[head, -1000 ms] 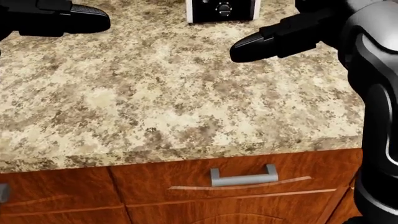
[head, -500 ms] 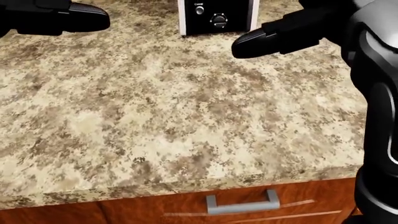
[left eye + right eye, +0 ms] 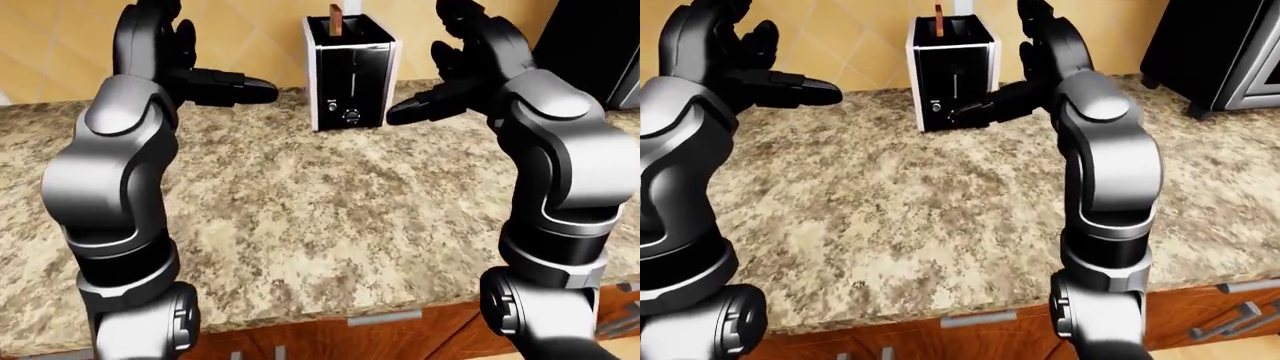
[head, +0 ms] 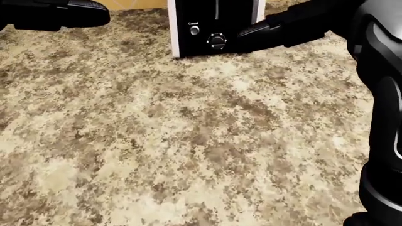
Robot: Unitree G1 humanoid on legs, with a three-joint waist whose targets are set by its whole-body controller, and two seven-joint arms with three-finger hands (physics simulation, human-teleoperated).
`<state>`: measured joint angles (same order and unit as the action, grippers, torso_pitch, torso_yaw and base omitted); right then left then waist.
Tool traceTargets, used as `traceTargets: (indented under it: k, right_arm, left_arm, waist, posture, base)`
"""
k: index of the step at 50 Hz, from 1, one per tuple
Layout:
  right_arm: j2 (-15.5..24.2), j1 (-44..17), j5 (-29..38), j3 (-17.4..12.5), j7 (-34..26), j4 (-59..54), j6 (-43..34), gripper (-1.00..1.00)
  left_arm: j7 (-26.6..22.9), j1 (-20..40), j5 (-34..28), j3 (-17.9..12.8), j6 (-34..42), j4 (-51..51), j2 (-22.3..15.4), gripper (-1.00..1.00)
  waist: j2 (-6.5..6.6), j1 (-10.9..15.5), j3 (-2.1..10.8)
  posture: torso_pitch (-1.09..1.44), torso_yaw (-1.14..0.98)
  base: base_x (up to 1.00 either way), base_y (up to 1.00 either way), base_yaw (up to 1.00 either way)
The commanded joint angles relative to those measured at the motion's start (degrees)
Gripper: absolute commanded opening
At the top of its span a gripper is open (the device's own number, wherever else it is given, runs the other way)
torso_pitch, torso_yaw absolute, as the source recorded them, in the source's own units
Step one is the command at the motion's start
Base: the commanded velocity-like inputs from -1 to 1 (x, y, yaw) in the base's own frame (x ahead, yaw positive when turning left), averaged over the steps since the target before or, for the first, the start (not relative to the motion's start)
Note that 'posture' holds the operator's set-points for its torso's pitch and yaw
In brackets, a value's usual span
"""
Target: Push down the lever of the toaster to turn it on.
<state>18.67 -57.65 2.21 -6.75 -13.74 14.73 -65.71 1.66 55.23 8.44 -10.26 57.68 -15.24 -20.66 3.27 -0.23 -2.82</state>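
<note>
At the far edge of a speckled tan granite counter [image 3: 300, 195], against a yellow tiled wall: a boxy toaster with white sides and a glossy black face [image 3: 351, 71], upright, a slice of brown toast [image 3: 336, 16] poking from its top slot. On the black face, low down, a small button marked "Cancel" [image 4: 194, 29] beside a round dial [image 4: 217, 41]. Left hand [image 3: 215, 82] raised well to the left of the toaster, fingers spread, holding nothing. Right hand [image 3: 1015, 71] also spread and empty, one finger [image 3: 985, 109] reaching across the lower right of the toaster's face, but well in front of it, not touching.

Probably a stiff, spring-loaded lever on a light, smooth-sided body, liable to slide or tip under a sideways shove; best pressed straight down from above with a fingertip.

Lever itself not clearly made out. Toaster's top cut off in the head view. Dark appliance [image 3: 1215, 52] at right only partly shown.
</note>
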Motion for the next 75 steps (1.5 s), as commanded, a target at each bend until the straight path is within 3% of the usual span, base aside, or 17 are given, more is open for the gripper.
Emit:
traceTargets:
  k: [1, 2, 5, 9, 11, 13, 14, 15, 16, 17, 19, 24, 27, 34, 53, 66, 75]
  right_arm:
    - [0.74, -1.79, 0.14, -0.47, 0.06, 0.98, 1.3, 1.0]
    - [0.72, -1.72, 0.15, -0.53, 0.04, 0.96, 1.4, 1.0]
    - [0.64, -1.73, 0.17, -0.53, 0.04, 0.76, 1.55, 1.0]
    - [0.64, -1.85, 0.22, -0.5, 0.0, 0.73, 1.45, 1.0]
    - [0.57, -1.68, 0.26, -0.46, 0.01, 0.76, 1.56, 1.0]
    - [0.58, -1.67, 0.26, -0.56, -0.01, 0.94, 1.46, 1.0]
    - [0.6, -1.75, 0.28, -0.53, -0.01, 0.9, 1.41, 1.0]
    - [0.59, -1.68, 0.3, -0.45, -0.04, 1.16, 1.53, 1.0]
    - [0.52, -1.66, 0.19, -0.61, -0.09, 1.45, 1.4, 1.0]
    - [0.54, -1.76, 0.08, -0.66, -0.18, 1.67, 1.29, 1.0]
    - [0.68, -1.96, 0.11, -0.54, -0.24, 1.95, 0.93, 1.0]
    - [0.77, -2.07, 0.14, -0.59, -0.22, 2.77, 0.32, 1.0]
    - [0.78, -1.99, 0.13, -0.62, -0.23, 2.91, 0.14, 1.0]
    - [0.88, -2.51, 0.15, -0.52, -0.25, 2.41, 0.09, 1.0]
    - [0.69, -3.16, 0.82, -0.17, -0.61, 0.84, 0.95, 1.0]
    - [0.3, -3.25, 0.88, -0.09, -0.66, 0.02, 1.38, 1.0]
    - [-0.16, -4.35, 1.12, 0.52, -0.81, -0.96, 1.27, 1.0]
  left_arm:
    - [0.19, 1.73, -0.2, -0.28, -0.95, -0.97, -0.39, 1.0]
    - [0.19, 1.85, -0.18, -0.32, -0.9, -0.9, -0.43, 1.0]
    - [0.17, 2.05, -0.16, -0.3, -0.88, -0.76, -0.51, 1.0]
    - [0.16, 1.87, -0.11, -0.42, -1.02, -0.74, -0.51, 1.0]
    - [0.18, 1.71, -0.08, -0.41, -0.99, -0.9, -0.51, 1.0]
    - [0.2, 1.76, -0.01, -0.52, -0.87, -1.0, -0.59, 1.0]
    - [0.22, 1.75, -0.01, -0.49, -0.89, -0.98, -0.58, 1.0]
    - [0.35, 1.68, -0.08, -0.48, -0.99, -0.91, -0.57, 1.0]
    - [0.47, 1.51, -0.13, -0.54, -1.1, -0.8, -0.55, 1.0]
    - [0.51, 1.42, -0.27, -0.52, -1.35, -0.56, -0.7, 1.0]
    - [0.44, 1.38, -0.37, -0.41, -1.33, -0.88, -0.82, 1.0]
    - [0.86, 1.72, 0.16, -0.9, -1.02, -0.72, -0.92, 1.0]
    - [0.23, 1.16, 0.48, -0.9, -0.93, -1.82, -0.95, 1.0]
    - [1.13, 1.2, 2.72, -1.88, -0.79, -2.1, -1.38, 1.0]
    - [1.38, 1.1, 3.54, -1.54, 0.0, -2.25, -2.08, 1.0]
    - [1.48, 0.99, 3.85, -1.82, 0.57, -2.32, -2.25, 1.0]
    - [1.62, 0.79, 4.51, -2.08, 0.99, -2.44, -2.33, 1.0]
  waist:
    - [0.8, -0.16, 1.71]
    - [1.34, -0.41, 1.36]
    - [-0.07, 0.13, 1.75]
    - [-2.05, 0.51, 1.3]
    - [-3.74, 0.88, 1.42]
    - [-7.05, 1.18, 2.28]
    - [-7.17, 0.45, 3.07]
    - [-8.29, 0.0, 3.29]
    - [-9.06, 0.15, 2.13]
    - [-9.47, -0.16, 2.54]
    - [-8.65, -0.38, 2.57]
    - [-6.13, -0.4, 0.89]
    - [-2.91, -0.52, 0.07]
    - [-3.51, 0.16, 0.26]
    - [-2.9, 0.51, 1.94]
    - [-2.74, 0.45, 4.21]
    - [-2.71, 0.31, 7.07]
  posture:
    - [0.0, 0.0]
    - [0.0, 0.0]
    - [0.0, 0.0]
    - [0.0, 0.0]
    - [0.0, 0.0]
    - [0.0, 0.0]
    - [0.0, 0.0]
    - [0.0, 0.0]
    - [0.0, 0.0]
    - [0.0, 0.0]
    - [0.0, 0.0]
    - [0.0, 0.0]
    - [0.0, 0.0]
    - [0.0, 0.0]
    - [-0.05, 0.0]
    - [-0.1, 0.0]
    - [-0.18, 0.0]
  base:
    - [0.23, 0.0, 0.0]
    - [0.23, 0.0, 0.0]
    - [0.24, 0.0, 0.0]
    - [0.23, 0.0, 0.0]
    - [0.24, 0.0, 0.0]
    - [0.23, 0.0, 0.0]
    - [0.23, 0.0, 0.0]
    - [0.23, 0.0, 0.0]
    - [0.0, 0.0, 0.0]
    - [0.0, 0.0, 0.0]
    - [0.0, 0.0, 0.0]
    - [0.0, 0.0, 0.0]
    - [0.0, 0.0, 0.0]
    - [0.0, 0.0, 0.0]
    - [0.0, 0.0, 0.0]
    - [0.0, 0.0, 0.0]
    - [0.0, 0.0, 0.0]
